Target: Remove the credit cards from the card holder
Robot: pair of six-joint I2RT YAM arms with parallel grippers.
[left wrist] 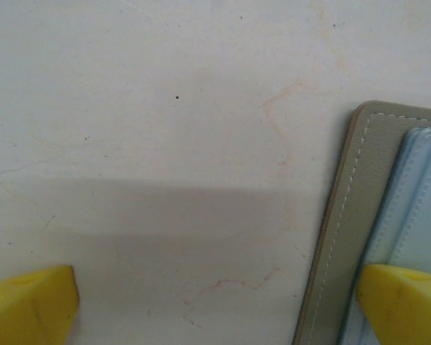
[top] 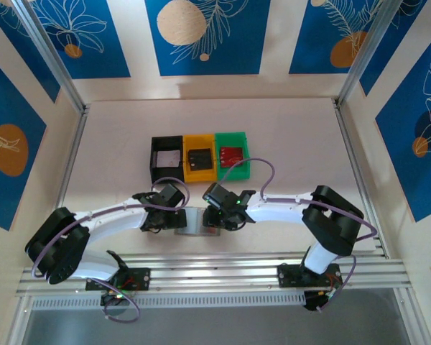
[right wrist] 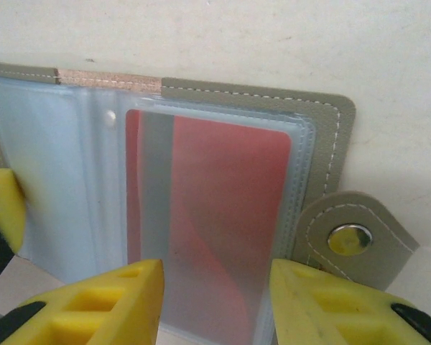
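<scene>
From above, both arms crowd over the open card holder (top: 193,221) and hide most of it; the wrist views tell more. The left gripper (left wrist: 215,305) gapes fully wide and holds nothing, with one fingertip (left wrist: 402,305) over the holder's edge. The right gripper (right wrist: 215,302) stands half open. A red card (right wrist: 223,187) in a clear sleeve runs between its 2 fingers, its lower end cut off — whether they touch it, I cannot tell.

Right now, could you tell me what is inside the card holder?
A red card shows through the card holder's clear sleeve. The right gripper covers its near corners; anything beneath it is hidden.
</scene>
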